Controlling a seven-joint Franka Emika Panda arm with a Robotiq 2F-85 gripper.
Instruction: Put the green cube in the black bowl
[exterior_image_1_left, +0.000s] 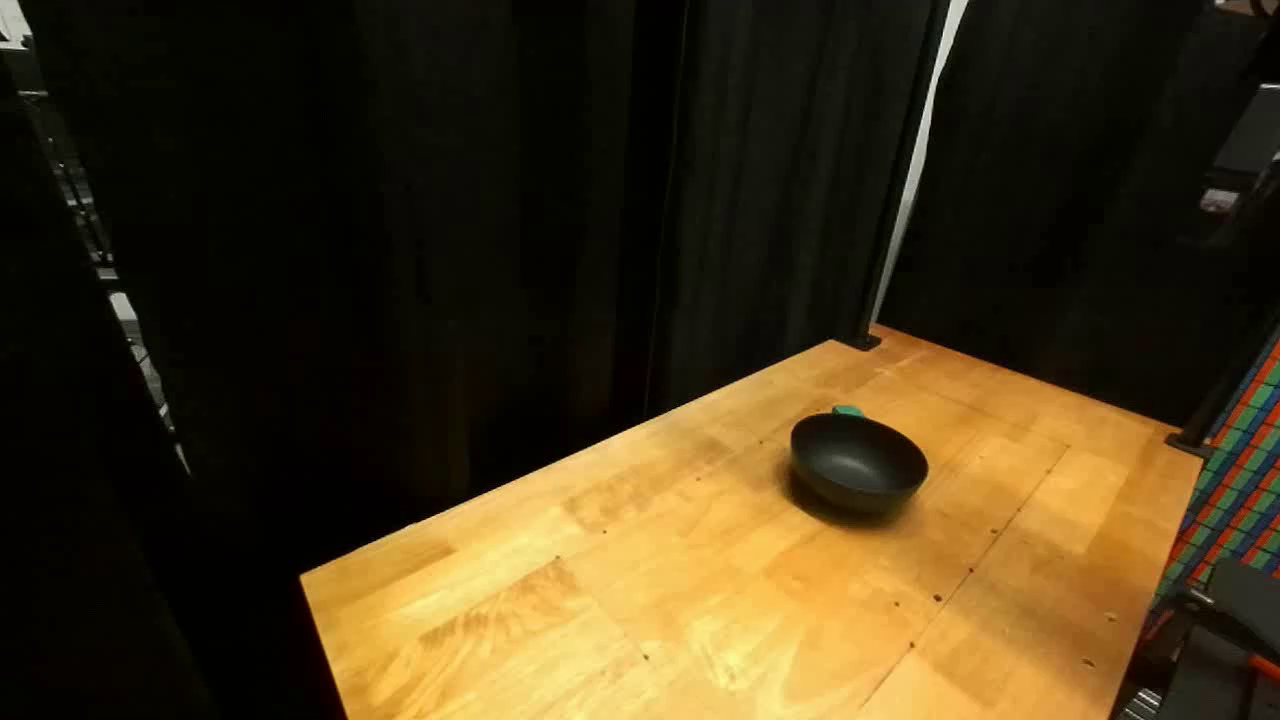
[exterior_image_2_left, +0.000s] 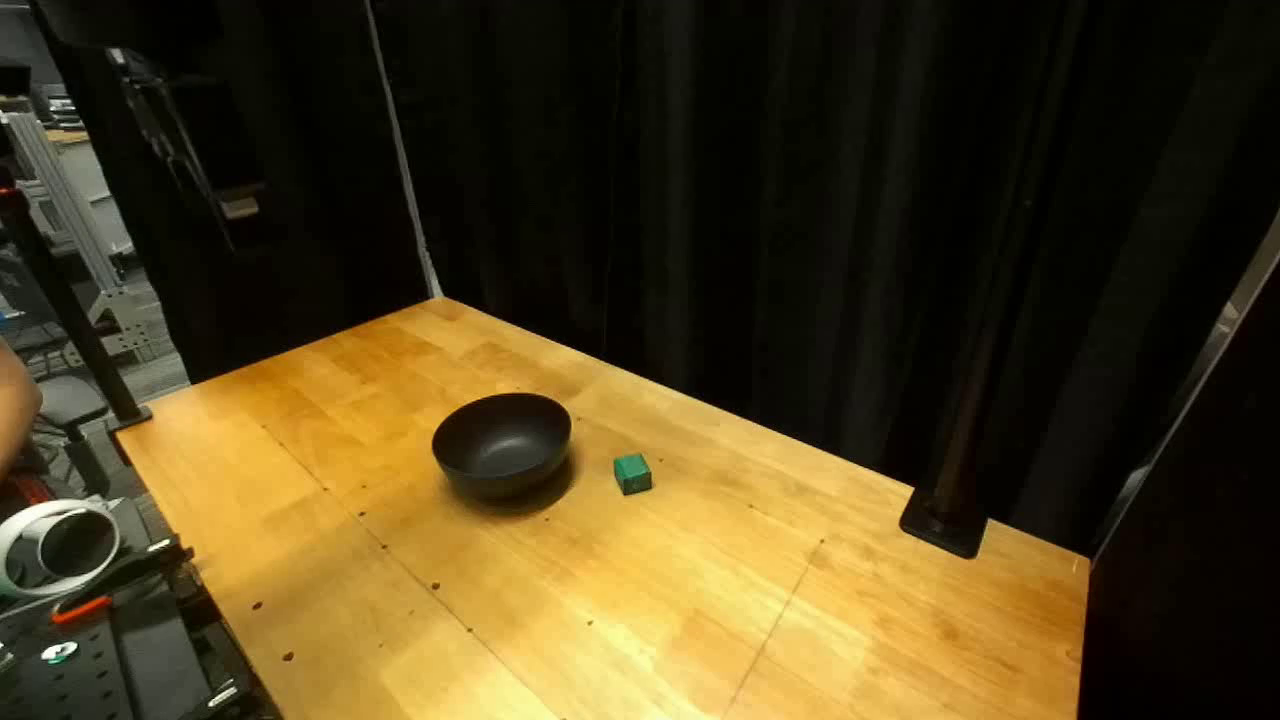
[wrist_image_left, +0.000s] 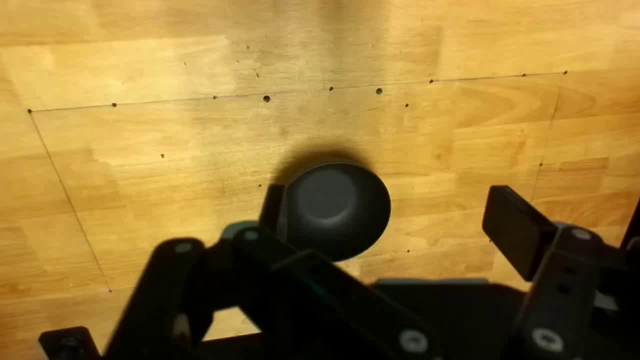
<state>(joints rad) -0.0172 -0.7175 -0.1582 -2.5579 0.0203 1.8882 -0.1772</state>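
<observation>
The green cube (exterior_image_2_left: 632, 474) sits on the wooden table beside the black bowl, apart from it. In an exterior view only the cube's top edge (exterior_image_1_left: 848, 411) shows behind the bowl's rim. The black bowl (exterior_image_2_left: 503, 445) stands upright and looks empty; it also shows in an exterior view (exterior_image_1_left: 858, 464) and in the wrist view (wrist_image_left: 335, 210). In the wrist view my gripper (wrist_image_left: 392, 215) is open with nothing between its fingers, above the table. Its left finger overlaps the bowl's left edge in the picture. The cube does not show in the wrist view. I cannot make out the gripper in either exterior view.
The wooden table (exterior_image_2_left: 690, 580) has drawn lines and small dark holes. Black curtains (exterior_image_2_left: 760, 200) hang behind it. A black post with a foot plate (exterior_image_2_left: 945, 520) stands at the table's edge. A white round object (exterior_image_2_left: 60, 550) and dark equipment lie beyond the table's side.
</observation>
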